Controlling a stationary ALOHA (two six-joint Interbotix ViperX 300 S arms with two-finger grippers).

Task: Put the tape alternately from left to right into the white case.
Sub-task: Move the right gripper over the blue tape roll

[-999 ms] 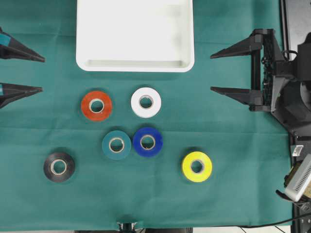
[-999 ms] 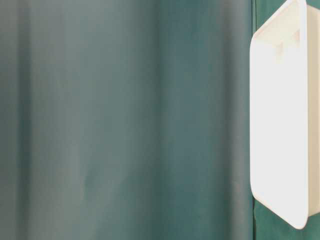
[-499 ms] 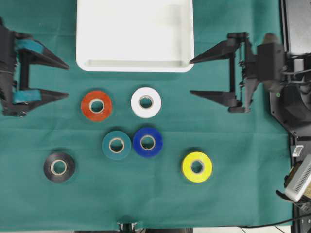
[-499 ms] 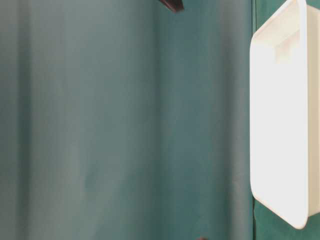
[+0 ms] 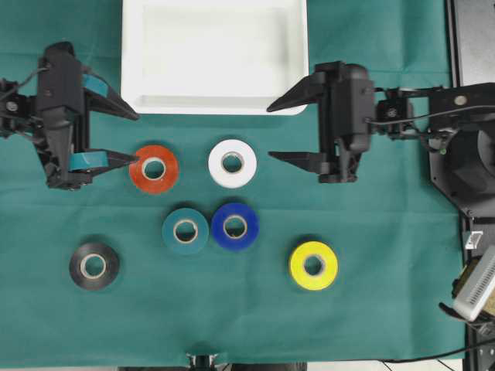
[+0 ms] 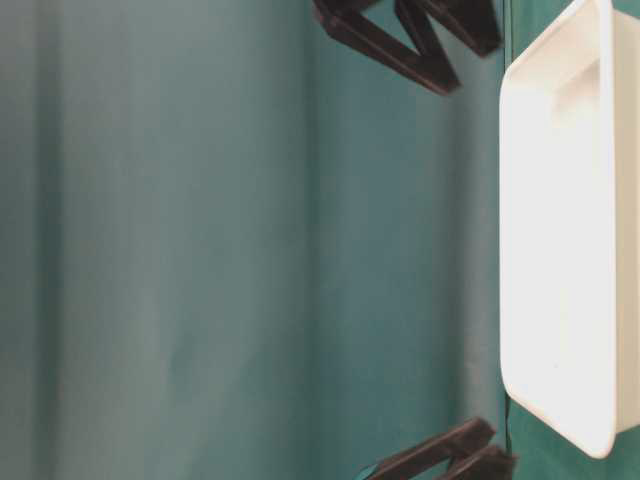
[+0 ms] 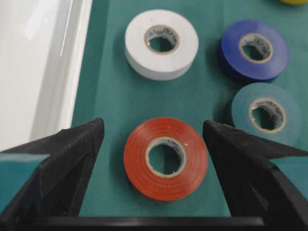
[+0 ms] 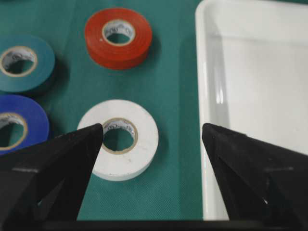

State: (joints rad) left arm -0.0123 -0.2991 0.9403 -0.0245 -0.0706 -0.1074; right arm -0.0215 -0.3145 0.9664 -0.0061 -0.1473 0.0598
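Observation:
The white case lies empty at the back middle of the green cloth. In front of it lie several tape rolls: red, white, teal, blue, yellow and black. My left gripper is open just left of the red roll. In the left wrist view the red roll lies between the open fingers, untouched. My right gripper is open to the right of the white roll, near the case's front right corner. Its wrist view shows the white roll by one finger.
The case's rim runs close beside the right gripper's other finger. In the table-level view, dark fingers reach in beside the case. Equipment stands off the cloth's right edge.
Both arms have swung inward from the cloth's sides: the left one up to the red roll, the right one toward the white roll. Both grippers stayed open. No roll has moved.

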